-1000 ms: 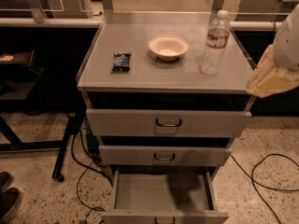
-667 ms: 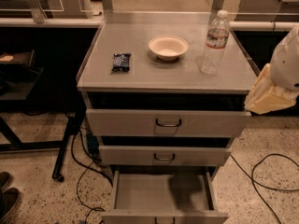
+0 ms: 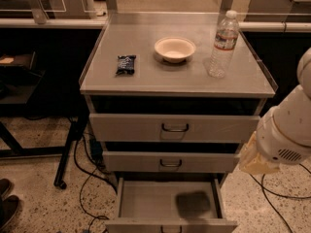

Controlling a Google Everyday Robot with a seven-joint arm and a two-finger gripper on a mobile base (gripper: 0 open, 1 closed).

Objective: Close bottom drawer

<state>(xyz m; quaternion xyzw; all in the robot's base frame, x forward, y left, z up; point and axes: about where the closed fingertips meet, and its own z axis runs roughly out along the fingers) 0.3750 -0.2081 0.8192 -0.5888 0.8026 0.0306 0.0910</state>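
The bottom drawer (image 3: 167, 203) of the grey metal cabinet is pulled out and open, and I look down into its bare inside, where a dark shadow lies. Its front panel (image 3: 170, 225) is at the lower edge of the view, with the dark wire handle barely showing. My white arm (image 3: 286, 130) comes in from the right edge, and its cream-coloured end (image 3: 256, 160) hangs beside the cabinet's right side at the height of the middle drawer. My gripper is in view.
The top drawer (image 3: 175, 127) and middle drawer (image 3: 170, 162) stand slightly out. On the cabinet top (image 3: 146, 76) are a white bowl (image 3: 174, 49), a water bottle (image 3: 221, 45) and a dark snack packet (image 3: 126, 64). Cables (image 3: 85, 178) and a black table leg (image 3: 68, 152) are on the left floor.
My arm has moved down along the cabinet's right side, from the level of the cabinet top to the level of the middle drawer. The drawers have not moved.
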